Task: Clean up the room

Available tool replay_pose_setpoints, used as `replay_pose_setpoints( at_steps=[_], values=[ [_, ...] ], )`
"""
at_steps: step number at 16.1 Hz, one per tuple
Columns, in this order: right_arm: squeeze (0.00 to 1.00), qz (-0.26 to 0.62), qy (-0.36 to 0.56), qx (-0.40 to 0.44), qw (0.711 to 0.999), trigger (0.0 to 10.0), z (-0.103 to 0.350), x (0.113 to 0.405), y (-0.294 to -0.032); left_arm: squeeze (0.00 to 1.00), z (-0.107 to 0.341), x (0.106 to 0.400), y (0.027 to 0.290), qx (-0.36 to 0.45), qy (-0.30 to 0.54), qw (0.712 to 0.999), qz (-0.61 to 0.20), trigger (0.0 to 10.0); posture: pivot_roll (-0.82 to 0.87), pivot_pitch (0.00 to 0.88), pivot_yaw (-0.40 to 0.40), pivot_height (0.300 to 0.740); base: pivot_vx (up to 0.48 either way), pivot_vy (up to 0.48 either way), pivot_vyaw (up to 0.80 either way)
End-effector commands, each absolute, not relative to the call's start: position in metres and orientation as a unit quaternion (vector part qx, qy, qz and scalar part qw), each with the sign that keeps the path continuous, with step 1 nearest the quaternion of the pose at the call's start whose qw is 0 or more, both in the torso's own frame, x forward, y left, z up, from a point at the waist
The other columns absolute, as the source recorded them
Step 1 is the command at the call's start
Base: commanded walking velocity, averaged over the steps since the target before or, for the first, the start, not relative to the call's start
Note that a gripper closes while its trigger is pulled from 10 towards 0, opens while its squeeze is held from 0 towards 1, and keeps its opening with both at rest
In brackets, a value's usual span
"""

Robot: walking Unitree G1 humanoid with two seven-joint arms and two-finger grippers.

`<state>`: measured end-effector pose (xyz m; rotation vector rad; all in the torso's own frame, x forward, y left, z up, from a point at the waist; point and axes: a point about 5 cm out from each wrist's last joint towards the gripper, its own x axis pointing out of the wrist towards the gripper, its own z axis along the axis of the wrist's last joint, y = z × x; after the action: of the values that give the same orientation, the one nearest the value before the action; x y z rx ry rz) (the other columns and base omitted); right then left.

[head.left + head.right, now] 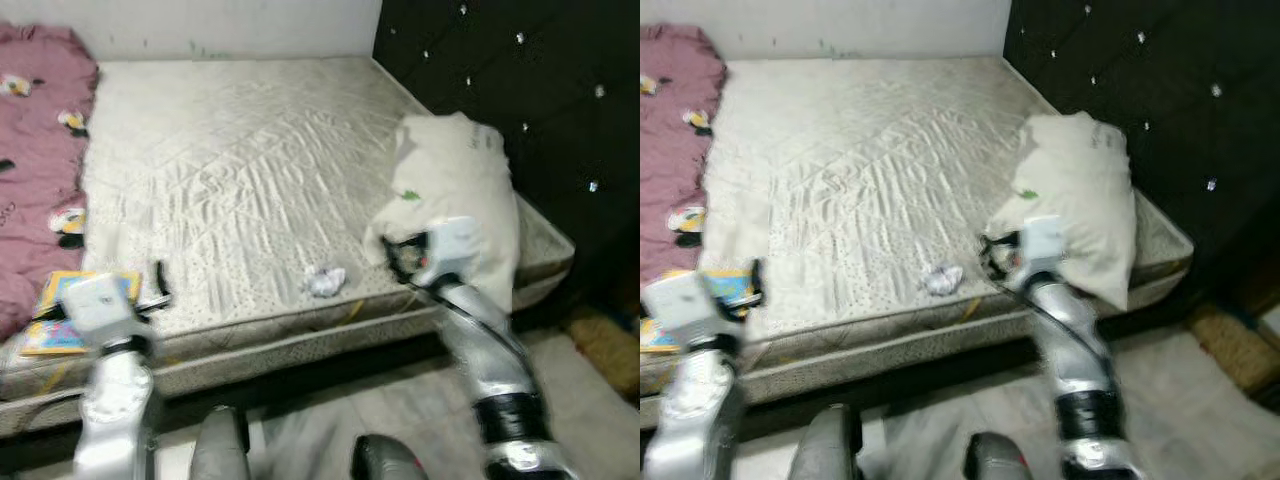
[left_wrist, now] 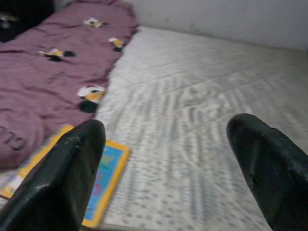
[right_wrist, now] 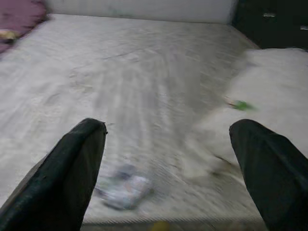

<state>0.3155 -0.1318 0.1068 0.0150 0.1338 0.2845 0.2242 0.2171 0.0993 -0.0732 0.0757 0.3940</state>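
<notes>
— What is seen of the room?

— Most of the scene is taken up by a bare quilted mattress, set against a pale wall at the far side and a dark tufted headboard on the robot's right. Grey floor is seen along the near edge of the bed.

— What is lying on the bed?

— A pink blanket with small cartoon figures is bunched at the left side. A colourful book is laid flat near the front left corner, just beside the blanket. A white pillow is propped at the right edge, next to the headboard. A small crumpled piece of paper is found near the front edge, between book and pillow.

— How are the tools held?

— The left tool is held released, its fingers spread wide above the mattress, with the book just under one finger. The right tool is likewise released, fingers well apart, raised over the front edge with the crumpled paper below and the pillow to one side. Nothing is gripped by either.
</notes>
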Motion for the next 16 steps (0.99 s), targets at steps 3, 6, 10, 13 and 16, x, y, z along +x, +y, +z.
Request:
replay_pose_setpoints(
  at_steps=[3, 6, 10, 13, 16],
  values=[
    [0.0, 0.144, 0.06, 0.005, 0.988, 10.0, 0.109, 0.316, -0.139, 0.0, 0.101, 0.227, 0.209, -0.046, 0.033, 0.981, 0.184, 10.0, -0.01, 0.0, -0.085, 0.655, 0.416, 0.0, 0.14],
    [0.0, 0.149, 0.061, 0.004, 0.987, 10.0, 0.108, 0.314, -0.138, 0.0, 0.099, 0.228, 0.207, -0.051, 0.043, 0.981, 0.184, 10.0, -0.01, 0.0, -0.087, 0.655, 0.344, 0.0, 0.77],
    [0.0, 0.152, 0.075, 0.015, 0.985, 10.0, 0.104, 0.313, -0.138, 0.0, 0.097, 0.227, 0.206, -0.05, 0.05, 0.979, 0.189, 10.0, 0.0, 0.0, -0.087, 0.655, 0.0, 0.0, 0.0],
    [0.0, 0.161, 0.082, 0.026, 0.983, 10.0, 0.102, 0.312, -0.134, 0.0, 0.097, 0.225, 0.209, -0.045, 0.052, 0.978, 0.196, 10.0, 0.01, 0.0, -0.092, 0.655, 0.0, 0.0, 0.0],
    [0.0, 0.168, 0.088, 0.029, 0.982, 10.0, 0.099, 0.312, -0.13, 0.0, 0.094, 0.221, 0.216, -0.041, 0.06, 0.976, 0.206, 10.0, 0.02, 0.0, -0.091, 0.645, 0.0, 0.0, 0.0]
  ],
)
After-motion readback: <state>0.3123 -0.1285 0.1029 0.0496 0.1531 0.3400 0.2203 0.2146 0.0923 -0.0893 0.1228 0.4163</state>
